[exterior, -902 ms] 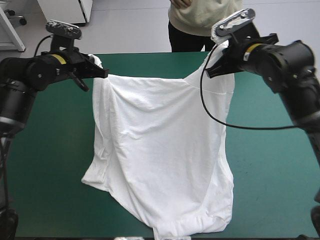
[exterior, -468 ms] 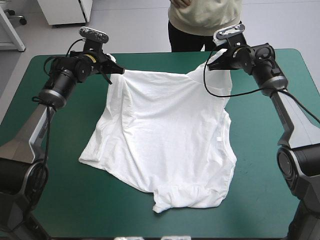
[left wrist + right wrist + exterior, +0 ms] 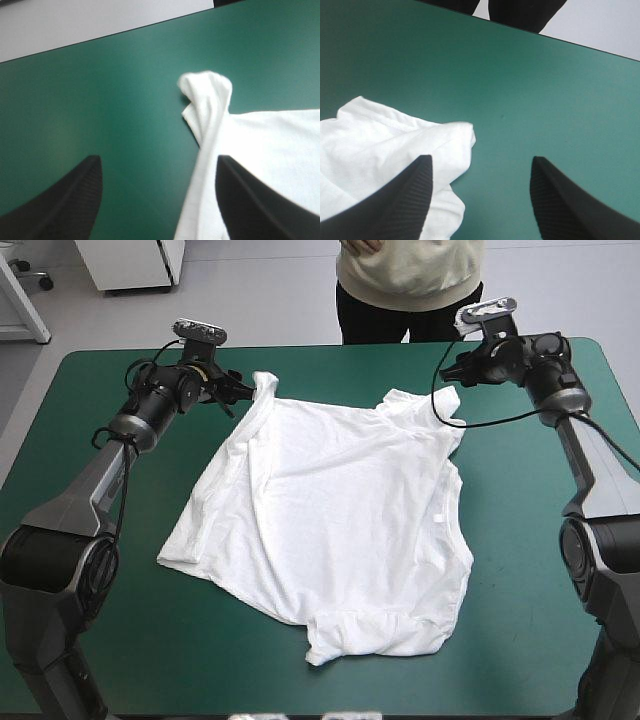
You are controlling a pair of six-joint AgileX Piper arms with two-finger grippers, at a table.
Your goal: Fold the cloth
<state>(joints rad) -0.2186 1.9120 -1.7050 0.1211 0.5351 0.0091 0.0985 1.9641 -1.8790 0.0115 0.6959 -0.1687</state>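
The white T-shirt (image 3: 330, 520) lies spread on the teal-green cover, rumpled, with its far corners bunched near the table's far edge. My left gripper (image 3: 243, 390) hovers at the shirt's far left corner (image 3: 210, 95). It is open (image 3: 157, 200), and a strip of the shirt runs under it beside one finger (image 3: 260, 200). My right gripper (image 3: 448, 372) stands just off the far right corner. It is open too (image 3: 480, 195), with nothing between its fingers, and that shirt corner (image 3: 395, 140) lies beside and partly under one finger (image 3: 395, 200).
The table's far edge (image 3: 300, 347) runs close behind both grippers. Bare teal-green cover (image 3: 110, 570) shows to the left, to the right (image 3: 540, 560) and along the near edge. The shirt's near hem (image 3: 380, 640) is bunched close to the front.
Both grippers have opened and let go of the shirt's far corners. The shirt, earlier held up and stretched between them, now lies on the table. The right gripper has drawn back outward.
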